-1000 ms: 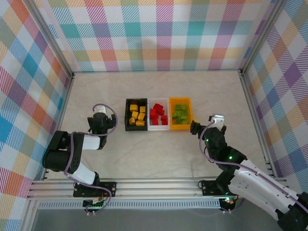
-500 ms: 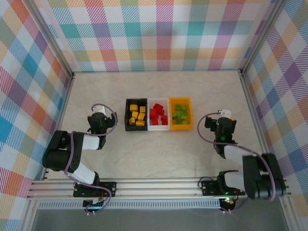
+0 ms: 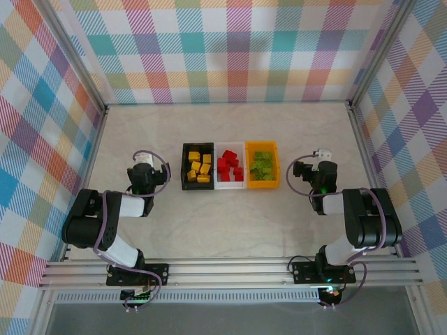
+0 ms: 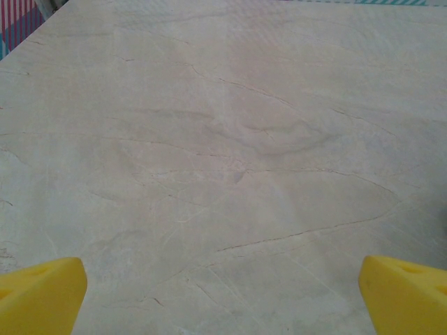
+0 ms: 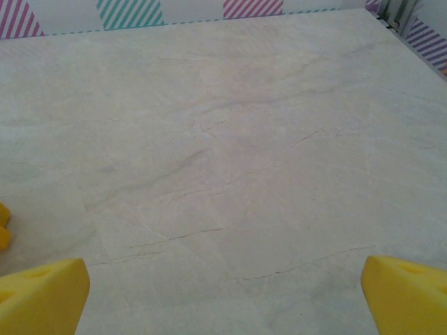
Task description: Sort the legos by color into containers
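The right arm has just folded back. A moment ago it was stretched out with its claw higher up near the orange-yellow bin (image 3: 262,186); now it is folded with its claw low, out in front of its own base. The right claw (image 5: 223,300) faces bare table (image 5: 230,139). Its yellow fingers (image 5: 42,289) are spread wide with nothing between them. The left claw (image 4: 223,293) has not moved in that time. It is also drawn in and spread just as wide, with nothing in it and only marbled tabletop ahead.

The three bins sit in a tight row between the two claws. The orange-yellow one is nearest the right claw, off to its left. The black bin (image 3: 184,167) is nearest the left claw, off to its right. The white bin (image 3: 230,186) is touching both, in the middle. Every brick I can see is in a bin. The yellow bricks (image 3: 199,166) are in the black bin, the red bricks (image 3: 229,166) in the white, and the green bricks (image 3: 262,166) in the orange-yellow, one color to a bin.

To me that pull-back looks like the arm going to rest after its last drop. Both claws are unloaded and the colors are separated, so I'd say the sorting is finished or as good as finished.
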Controlling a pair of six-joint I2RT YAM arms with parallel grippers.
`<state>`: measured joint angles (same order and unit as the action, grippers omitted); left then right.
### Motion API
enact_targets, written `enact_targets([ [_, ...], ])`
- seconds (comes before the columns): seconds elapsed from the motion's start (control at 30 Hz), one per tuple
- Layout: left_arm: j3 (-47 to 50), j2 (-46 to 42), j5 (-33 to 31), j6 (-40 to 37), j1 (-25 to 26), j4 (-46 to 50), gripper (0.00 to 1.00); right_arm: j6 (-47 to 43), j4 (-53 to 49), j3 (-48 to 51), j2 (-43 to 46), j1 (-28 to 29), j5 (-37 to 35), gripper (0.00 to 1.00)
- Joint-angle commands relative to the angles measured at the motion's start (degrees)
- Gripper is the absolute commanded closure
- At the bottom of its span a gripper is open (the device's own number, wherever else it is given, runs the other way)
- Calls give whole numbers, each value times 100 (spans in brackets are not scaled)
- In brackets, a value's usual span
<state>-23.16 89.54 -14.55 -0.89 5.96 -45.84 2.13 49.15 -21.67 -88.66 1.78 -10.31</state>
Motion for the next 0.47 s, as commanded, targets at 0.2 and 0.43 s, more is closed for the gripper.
enact_targets([
  [0.2,-18,7,44,90,-49,-162,0,77,130,-29,86,-13,149,0],
  [0.43,-13,2,65,89,-45,-173,0,77,130,-30,86,-14,152,0],
])
